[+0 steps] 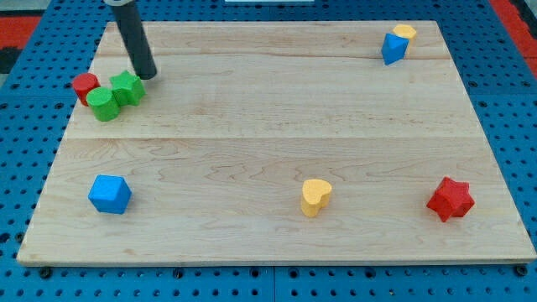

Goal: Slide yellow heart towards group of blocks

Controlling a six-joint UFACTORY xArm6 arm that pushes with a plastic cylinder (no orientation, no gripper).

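The yellow heart lies near the view's bottom, a little right of centre, on the wooden board. A group of three blocks sits at the view's upper left: a red cylinder, a green cylinder and a green star-like block, all touching. My tip rests just to the right of and above the green star-like block, far from the yellow heart.
A blue cube-like block lies at the lower left. A red star lies at the lower right. A blue block touches a yellow block at the upper right. The board sits on a blue pegboard table.
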